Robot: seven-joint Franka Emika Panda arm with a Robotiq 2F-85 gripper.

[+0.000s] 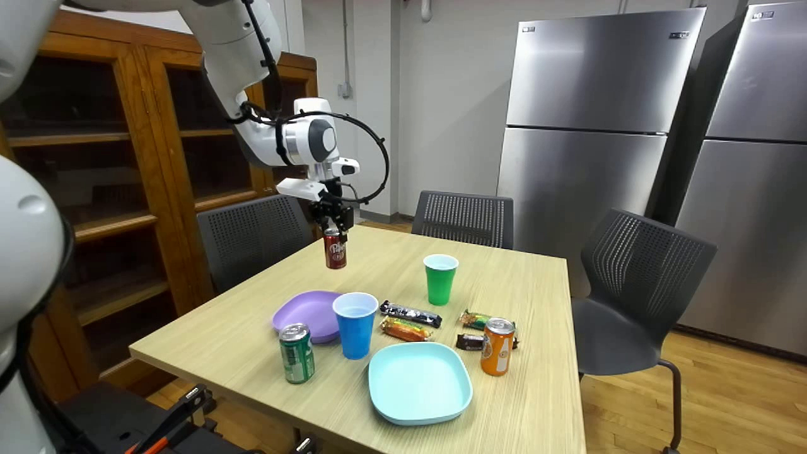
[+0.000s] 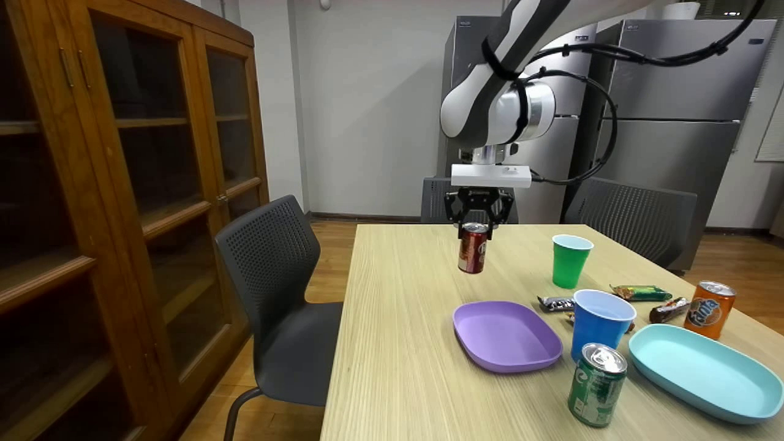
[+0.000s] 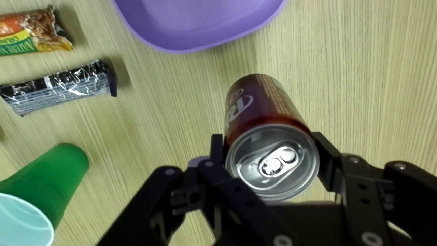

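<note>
A dark red soda can (image 1: 335, 253) (image 2: 472, 252) (image 3: 254, 100) stands upright between the jaws of my gripper (image 1: 335, 232) (image 2: 474, 233) (image 3: 269, 153). In the wrist view a black pad presses against each side of the can near its silver lid, so the gripper is shut on it. The can's base is clear of the table (image 2: 398, 306). Beyond the can, in the wrist view, lies a purple plate (image 3: 201, 30). Off to the left there are a green cup (image 3: 51, 181) and a black-wrapped bar (image 3: 61, 87).
Elsewhere on the table are a blue cup (image 1: 356, 328), a green can (image 1: 296, 353), an orange can (image 1: 497, 347), a turquoise plate (image 1: 419, 384) and several wrapped bars, among them an orange one (image 1: 405, 328). Dark chairs (image 1: 463, 217) surround the table. A wooden cabinet (image 2: 141, 184) stands alongside.
</note>
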